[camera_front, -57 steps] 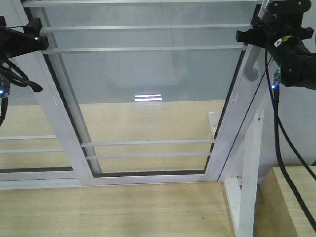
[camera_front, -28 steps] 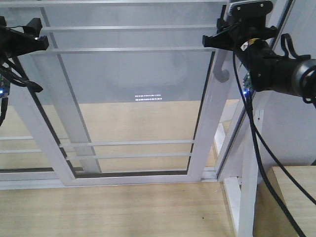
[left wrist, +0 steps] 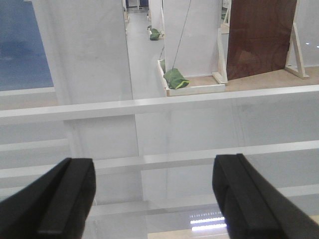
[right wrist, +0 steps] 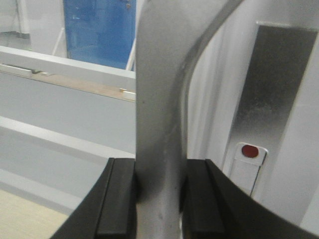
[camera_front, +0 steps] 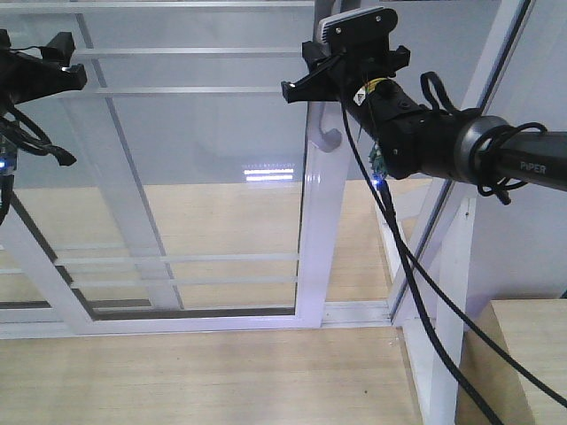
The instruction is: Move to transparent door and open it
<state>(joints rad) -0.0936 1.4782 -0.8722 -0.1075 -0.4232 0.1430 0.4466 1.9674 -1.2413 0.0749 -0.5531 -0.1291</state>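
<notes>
Right wrist view shows, very near, the right tool with its 2 pads pinching the curved silver handle. To do the pull well, I judge the arm should draw straight along the rail to the left, with no twist on the handle. Left wrist view shows the left tool spread, holding nothing, before the white bars. Only the front view shows most of the transparent door, at centre, partly open, with a gap at its right stile.
</notes>
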